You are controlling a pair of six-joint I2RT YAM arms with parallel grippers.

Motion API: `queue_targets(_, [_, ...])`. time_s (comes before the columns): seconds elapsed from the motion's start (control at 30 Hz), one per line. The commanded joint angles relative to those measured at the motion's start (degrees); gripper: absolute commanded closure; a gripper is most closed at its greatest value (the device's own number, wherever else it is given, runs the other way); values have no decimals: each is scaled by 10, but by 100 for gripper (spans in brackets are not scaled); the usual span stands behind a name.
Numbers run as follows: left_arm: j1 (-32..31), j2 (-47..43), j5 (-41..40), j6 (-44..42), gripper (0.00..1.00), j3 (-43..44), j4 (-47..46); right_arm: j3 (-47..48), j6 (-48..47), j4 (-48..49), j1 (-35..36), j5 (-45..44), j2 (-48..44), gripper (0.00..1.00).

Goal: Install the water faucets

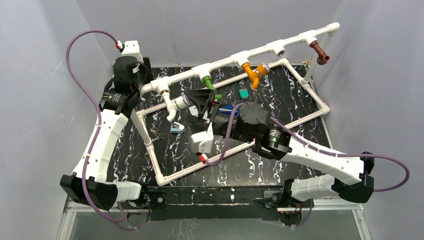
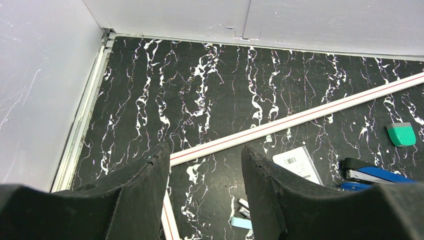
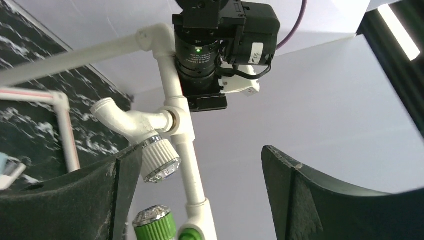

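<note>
Top external view shows four faucets fitted along the white pipe frame (image 1: 225, 60): white faucet (image 1: 173, 106), green faucet (image 1: 208, 83), orange faucet (image 1: 253, 74), and brown faucet (image 1: 320, 54) at the far right end; right gripper (image 3: 200, 152) sits at the white one, jaws wide apart and holding nothing, the knob just beside one finger (image 3: 100, 190); left gripper (image 2: 205, 150) hangs over the table (image 2: 200, 75) by its back left corner, jaws apart, nothing between them.

White shells are seen on the left arm (image 1: 102, 140) and right arm (image 1: 325, 160), black housings at the joints; a purple cable (image 1: 82, 60) is run along each; the left end effector (image 2: 205, 152) is shown with chipped black fingers (image 2: 135, 195).
</note>
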State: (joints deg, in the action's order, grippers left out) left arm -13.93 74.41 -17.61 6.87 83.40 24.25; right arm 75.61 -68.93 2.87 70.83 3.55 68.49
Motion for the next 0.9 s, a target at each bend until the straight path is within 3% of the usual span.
queue_targets(0.0, [-20, 49, 28, 5, 48, -41, 108, 3, -195, 28, 35, -100, 22, 4])
queue_targets(0.17, [-21, 51, 28, 4, 48, -37, 111, -8, -282, 55, 50, -154, 55, 3])
queue_targets(0.47, [-24, 49, 26, 3, 48, -37, 111, 0, -313, 50, 63, -197, 97, 5])
queue_targets(0.87, [-31, 48, 24, 2, 48, -37, 112, 6, -297, 66, 64, -221, 134, 25])
